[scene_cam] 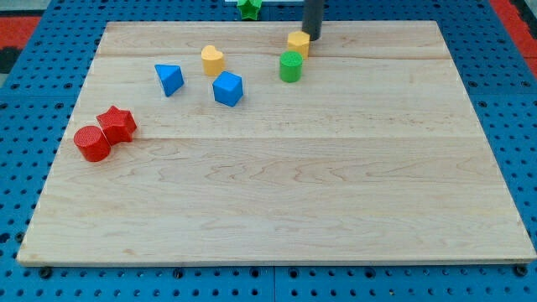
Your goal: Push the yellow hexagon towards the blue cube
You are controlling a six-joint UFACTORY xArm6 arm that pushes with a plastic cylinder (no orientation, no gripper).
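Note:
The yellow hexagon [298, 43] sits near the view's top, right of centre. My tip [312, 38] stands right against its upper right side; whether it touches I cannot tell. The blue cube [227, 88] lies lower and to the left of the hexagon, near the middle of the board's upper part. A green cylinder [290, 66] stands just below the hexagon, between it and the cube's right side.
A yellow heart-shaped block [212, 60] is up and left of the blue cube. A blue triangular block [169, 79] lies further left. A red star [117, 124] and red cylinder [91, 143] sit at the left edge. A green star [248, 7] lies off the wooden board [277, 193] at top.

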